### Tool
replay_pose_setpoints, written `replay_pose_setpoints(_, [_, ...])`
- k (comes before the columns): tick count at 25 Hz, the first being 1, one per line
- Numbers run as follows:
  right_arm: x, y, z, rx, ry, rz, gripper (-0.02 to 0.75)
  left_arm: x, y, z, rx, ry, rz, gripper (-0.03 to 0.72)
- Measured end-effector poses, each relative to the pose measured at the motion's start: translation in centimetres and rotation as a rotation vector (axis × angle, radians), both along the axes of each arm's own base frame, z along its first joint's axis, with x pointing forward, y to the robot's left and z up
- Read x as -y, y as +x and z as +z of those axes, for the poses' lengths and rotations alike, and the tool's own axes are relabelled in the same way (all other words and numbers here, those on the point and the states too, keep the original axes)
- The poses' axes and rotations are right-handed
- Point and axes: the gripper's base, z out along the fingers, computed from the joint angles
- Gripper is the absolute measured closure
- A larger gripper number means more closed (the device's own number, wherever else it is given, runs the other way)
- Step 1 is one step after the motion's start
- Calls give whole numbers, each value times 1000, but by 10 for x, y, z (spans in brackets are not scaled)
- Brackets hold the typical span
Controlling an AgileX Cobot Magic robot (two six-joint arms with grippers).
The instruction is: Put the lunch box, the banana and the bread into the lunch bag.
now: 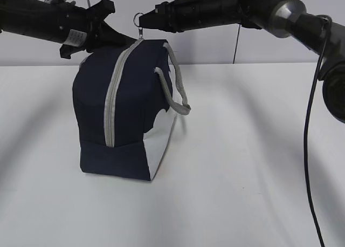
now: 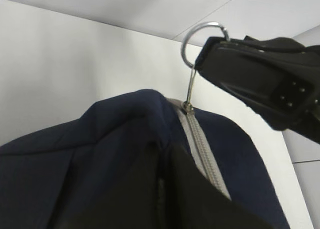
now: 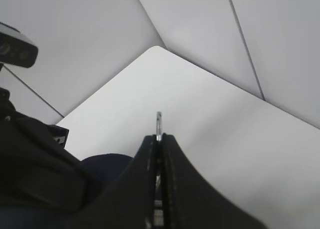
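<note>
The exterior camera stands high in front of the table (image 1: 253,166), looking down at the lunch bag (image 1: 129,112). The left wrist camera sits close behind the bag's top, facing the ring pull (image 2: 200,41). The right wrist camera looks along its closed fingers. All three share that ring.

Both arms are matt black with chunky, rounded housings; the right arm (image 1: 259,9) carries a bare silver metal collar (image 1: 285,16) between its black sections, and a thin black cable (image 1: 310,128) hangs from it on the far right. The left arm (image 1: 48,18) bears a small white label (image 1: 74,38) with dark print. The right tool (image 2: 210,64) has tapering black fingers (image 2: 240,79), and a square recess with four small screws (image 2: 292,95) sits behind them.
</note>
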Motion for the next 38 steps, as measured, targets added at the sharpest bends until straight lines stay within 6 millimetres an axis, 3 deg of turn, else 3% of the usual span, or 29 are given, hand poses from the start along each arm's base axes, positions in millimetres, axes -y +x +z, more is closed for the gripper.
replay_pose_setpoints(10, [8,8,1,-58,51,-107,754,1,-11,23,102,41,-82,674])
replay_pose_setpoints(16, [16,11,0,-75,62,-133,754,4,-17,27,118,44,-154,674])
replay_pose_setpoints(28, [21,21,-47,-200,79,-168,754,8,-23,27,160,61,-276,674])
replay_pose_setpoints(38, [20,24,-68,-264,102,-180,754,9,-25,28,197,69,-322,674])
